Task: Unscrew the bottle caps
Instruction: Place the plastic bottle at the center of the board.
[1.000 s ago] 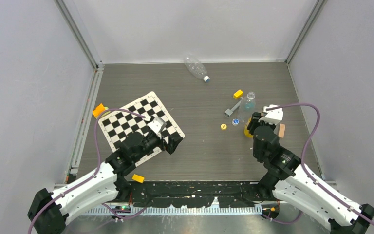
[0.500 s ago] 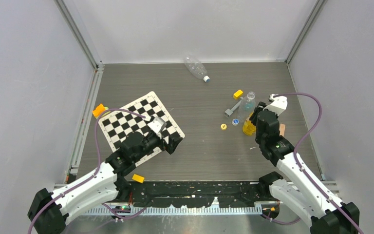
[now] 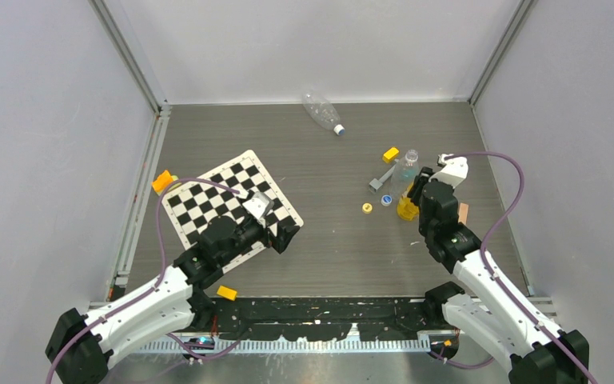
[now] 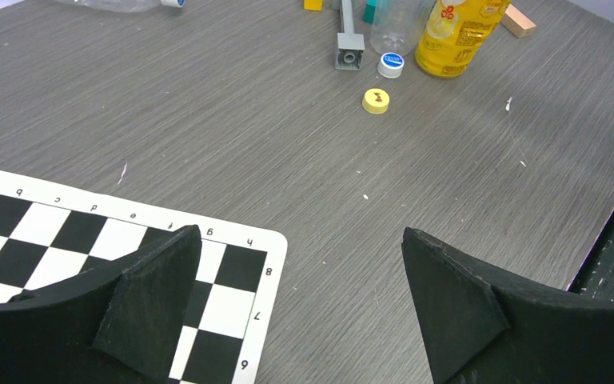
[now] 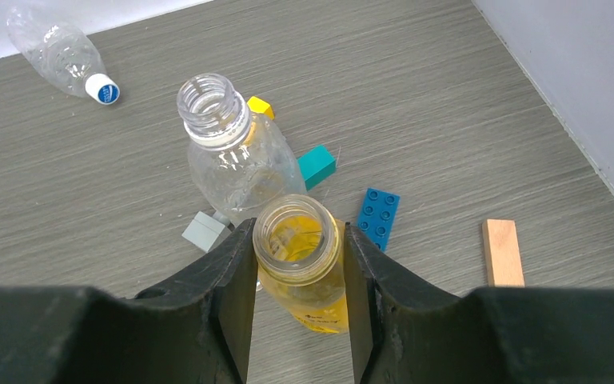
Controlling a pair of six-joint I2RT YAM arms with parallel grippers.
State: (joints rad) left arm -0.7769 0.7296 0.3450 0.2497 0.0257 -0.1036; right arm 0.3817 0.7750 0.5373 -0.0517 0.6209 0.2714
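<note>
My right gripper is shut on the neck of the upright yellow bottle, whose mouth has no cap on it. Just behind it stands a clear bottle, also uncapped. A yellow cap and a white-blue cap lie loose on the table to their left. At the back, another clear bottle lies on its side with its white cap on. My left gripper hangs open over the corner of the checkerboard, holding nothing.
Around the bottles lie a grey block, a yellow block, a teal block, a blue brick and a wooden block. Two more yellow blocks sit at the left. Walls enclose the table.
The right arm has shifted its wrist toward the back, still holding the yellow bottle. The left arm has not moved.
</note>
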